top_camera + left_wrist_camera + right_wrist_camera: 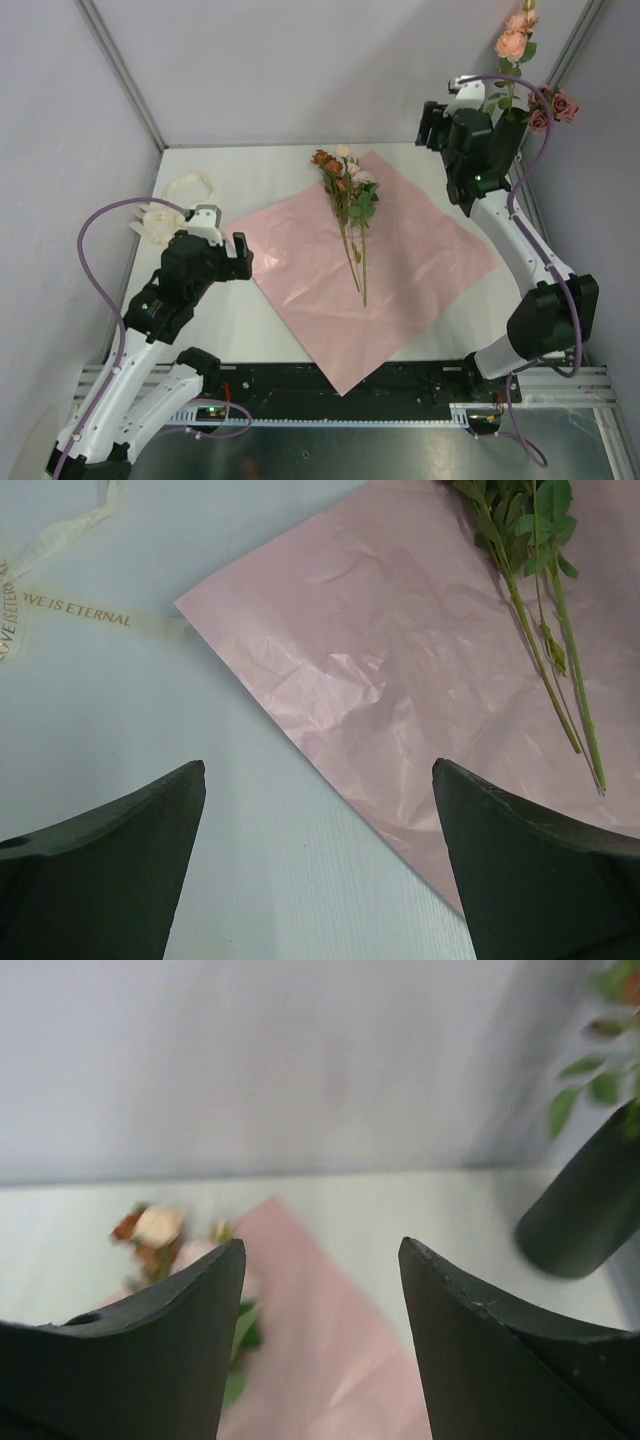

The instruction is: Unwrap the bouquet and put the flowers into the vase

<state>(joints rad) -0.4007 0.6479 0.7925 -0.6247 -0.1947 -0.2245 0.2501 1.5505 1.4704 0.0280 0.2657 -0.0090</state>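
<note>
Unwrapping done: pink paper (pixel 420 270) flat on counter (pixel 235 325), ribbon (pixel 185 190) off. I see few flowers (pixel 515 42) in vase (pixel 575 1210), other stems (pixel 352 240) lie on paper, not yet moved. Left tool (pixel 318 768), right tool (pixel 320 1245) both gaping, empty.

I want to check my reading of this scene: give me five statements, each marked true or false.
1. The paper lies spread flat on the table. True.
2. Some flowers stand in the vase. True.
3. The ribbon lies on the paper. False: the ribbon lies on the table beside it.
4. The left hand is shut. False: the left hand is open.
5. The right hand holds a flower. False: the right hand is open and empty.
</note>
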